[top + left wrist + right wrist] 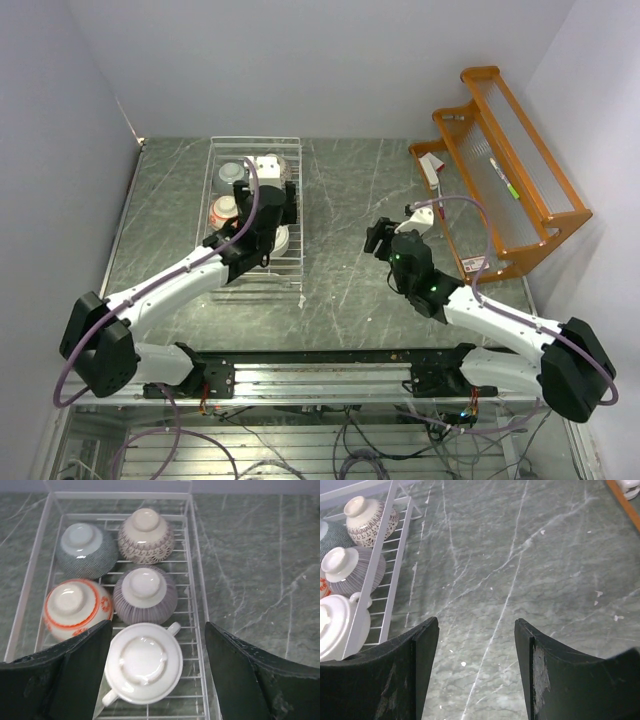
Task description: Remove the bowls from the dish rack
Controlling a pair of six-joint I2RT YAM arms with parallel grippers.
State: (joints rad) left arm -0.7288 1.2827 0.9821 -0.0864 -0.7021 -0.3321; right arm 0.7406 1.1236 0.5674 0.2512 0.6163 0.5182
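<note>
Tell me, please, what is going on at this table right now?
The left fingers hang open over the dish rack, framing the cream handled bowl without gripping it. Five bowls show in the rack, all upside down. The right fingers hover open above the table, holding nothing.

White arms [165, 300], black joints [105, 352], lilac cables [256, 190]

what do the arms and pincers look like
The left arm and right arm have white links, black joints and a looping purple cable each; green lights glow on the right. The left pincer and right pincer are black with broad wedge fingers, the right's scuffed.
</note>
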